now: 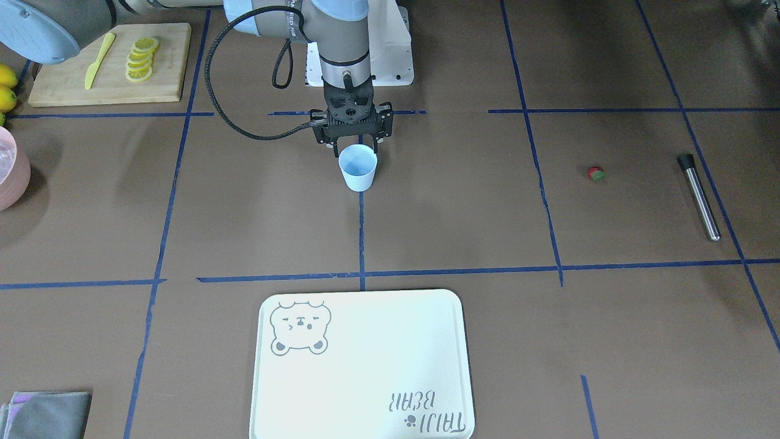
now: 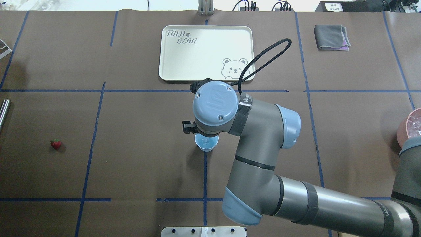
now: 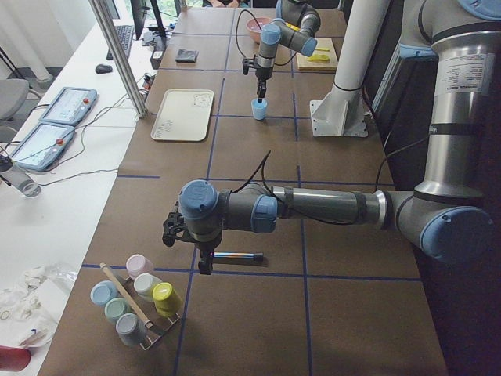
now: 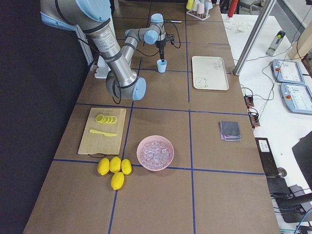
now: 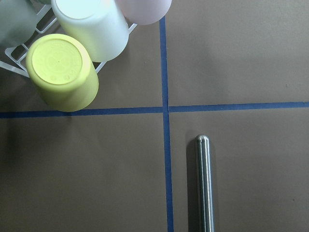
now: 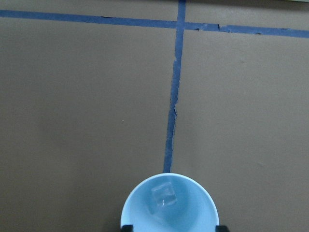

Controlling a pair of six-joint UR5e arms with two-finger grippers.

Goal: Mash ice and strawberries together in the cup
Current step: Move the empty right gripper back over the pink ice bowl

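You are looking at the right gripper [image 1: 354,145] hanging just above the cup [image 1: 358,168], which is standing upright on the brown table [image 1: 244,213] on a single blue tape line. In the right wrist view its fingertips [image 6: 126,227] are showing at the bottom edge, one to either side of the cup's rim. The jaws are standing wide apart and gripping nothing. The ice [image 6: 164,198] is lying inside the cup, a single clear cube on the bottom.

The strawberry [image 1: 596,174] is sitting on the bare table well apart from the cup, over on the robot's left side, near the metal rod [image 1: 699,196] but not touching it. The left gripper [image 3: 202,263] is hovering over that rod at the end of the near arm in the left-side view. Only that view is showing it, so you cannot tell how far it is open, but it is holding nothing. The left wrist camera is looking straight down on the rod's rounded end and on upturned cups in a rack [image 5: 63,72] nearby.

The white tray [image 1: 362,390] is lying beyond the cup, across the table from the robot, and the pink bowl of ice cubes [image 4: 155,152] is standing far off on the robot's right.
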